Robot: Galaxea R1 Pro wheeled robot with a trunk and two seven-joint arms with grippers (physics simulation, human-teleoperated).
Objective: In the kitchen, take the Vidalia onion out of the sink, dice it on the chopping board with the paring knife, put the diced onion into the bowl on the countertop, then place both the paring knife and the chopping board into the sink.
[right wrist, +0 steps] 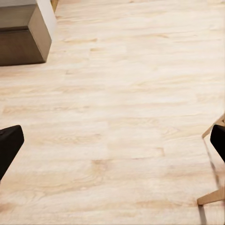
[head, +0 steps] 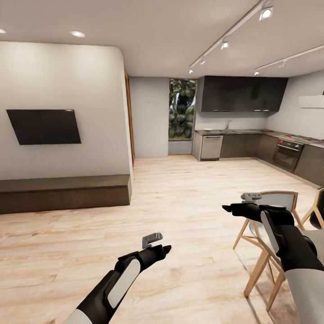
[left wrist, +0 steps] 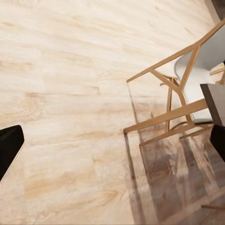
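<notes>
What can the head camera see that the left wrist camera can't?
Head view: the far kitchen with its countertop, an oven, a window, a dark screen on the wall, a long low bench, and both arms with the left tool and right tool.

Left wrist view: a close look at black fingertips spread wide, holding nothing.

Both: the pale wooden floor and a wooden chair.

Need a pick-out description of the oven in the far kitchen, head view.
Start at the dark kitchen units at the far end of the pale wooden floor, then follow the right-hand counter run toward the camera. The built-in black oven sits under it; unlike the plain cabinet fronts beside it, it has red knobs and a dark glass door.
</notes>
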